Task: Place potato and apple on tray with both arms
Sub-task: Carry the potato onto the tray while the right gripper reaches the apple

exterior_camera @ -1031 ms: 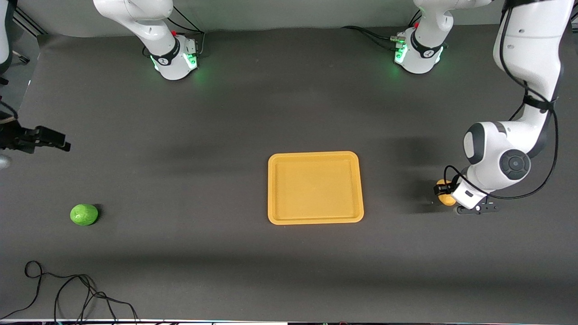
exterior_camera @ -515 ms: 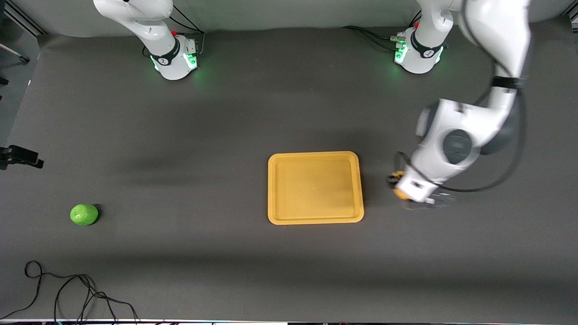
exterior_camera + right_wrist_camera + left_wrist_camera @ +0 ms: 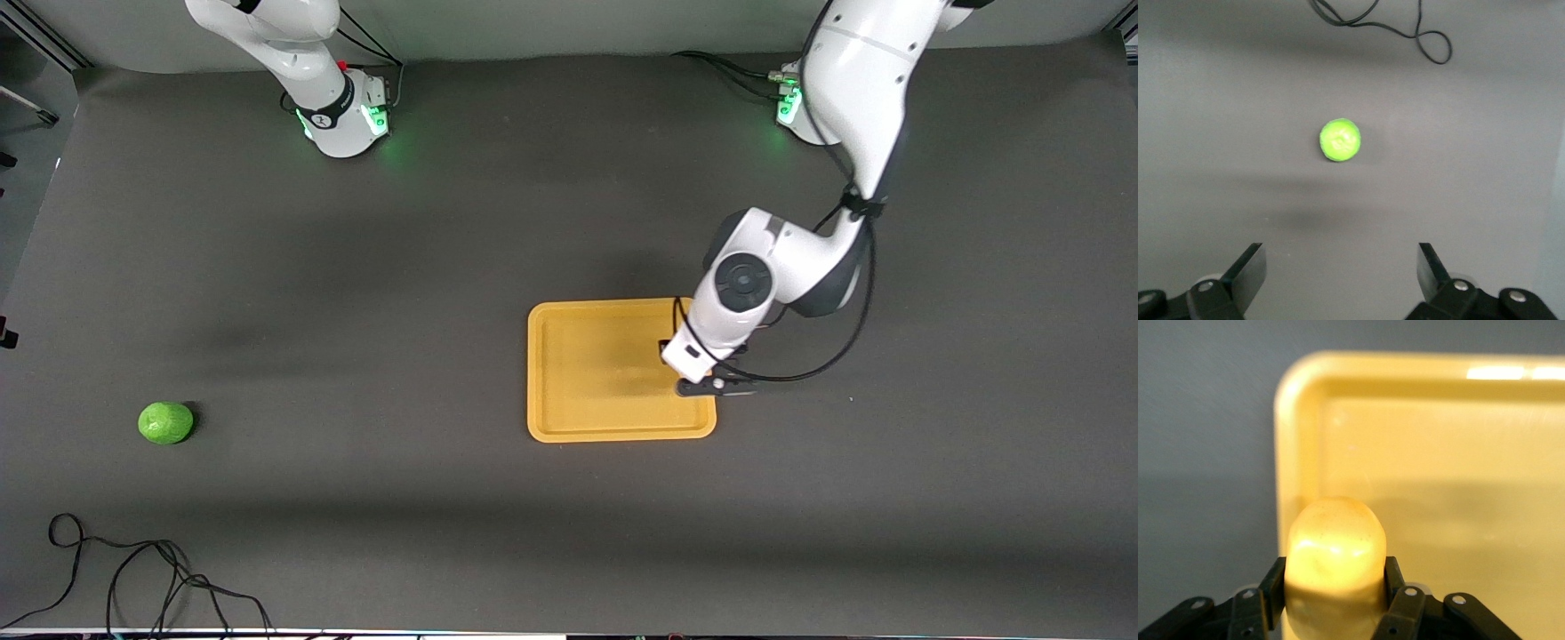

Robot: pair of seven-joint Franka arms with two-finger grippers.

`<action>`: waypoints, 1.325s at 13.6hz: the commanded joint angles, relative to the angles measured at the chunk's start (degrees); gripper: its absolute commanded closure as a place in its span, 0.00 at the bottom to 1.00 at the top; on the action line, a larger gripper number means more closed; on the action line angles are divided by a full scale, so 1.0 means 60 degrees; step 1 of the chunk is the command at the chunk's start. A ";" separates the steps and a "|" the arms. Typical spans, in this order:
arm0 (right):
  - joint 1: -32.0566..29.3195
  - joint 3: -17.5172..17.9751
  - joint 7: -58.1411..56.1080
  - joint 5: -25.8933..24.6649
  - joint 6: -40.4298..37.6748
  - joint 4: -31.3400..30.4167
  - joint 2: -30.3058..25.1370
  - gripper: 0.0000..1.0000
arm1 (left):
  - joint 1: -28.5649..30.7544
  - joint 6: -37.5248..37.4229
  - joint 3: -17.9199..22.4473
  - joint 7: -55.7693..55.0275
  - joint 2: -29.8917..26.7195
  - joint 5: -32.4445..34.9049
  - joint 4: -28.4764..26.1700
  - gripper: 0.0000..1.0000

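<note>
My left gripper [image 3: 669, 352] is shut on the yellow-tan potato [image 3: 1335, 550] and holds it over the orange-yellow tray [image 3: 534, 373], just inside the rim at the left arm's end. In the left wrist view the tray's side rim lies under the potato, and the fingers [image 3: 1273, 583] press on both its sides. The potato is hidden under the hand in the front view. The green apple [image 3: 165, 422] lies on the table at the right arm's end. My right gripper [image 3: 1341, 267] is open and empty, up in the air, with the apple [image 3: 1340, 139] on the table below and ahead of it.
A black cable [image 3: 133, 569] loops on the table near the front edge, nearer to the camera than the apple; it also shows in the right wrist view [image 3: 1405, 27]. The table is a dark grey mat.
My left arm has carried the potato from the table at its own end to over the tray. My right gripper has slid out past the front view's edge.
</note>
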 commanded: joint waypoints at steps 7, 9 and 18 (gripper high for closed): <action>0.0146 0.0084 -0.0577 0.1183 0.3311 -0.1674 0.1228 0.00 | -0.0162 0.0016 0.0131 -0.0310 0.0361 0.0105 0.0310 0.46; 0.0102 0.0084 -0.0769 0.1767 0.3840 -0.1632 0.1945 0.00 | -0.0147 0.0016 0.0131 -0.0311 0.0492 0.0105 0.0294 0.36; 0.0058 0.0128 -0.1486 0.3014 0.5439 -0.1602 0.3735 0.00 | 0.0992 -0.0889 0.0277 0.0040 -0.1202 0.0163 0.0236 0.01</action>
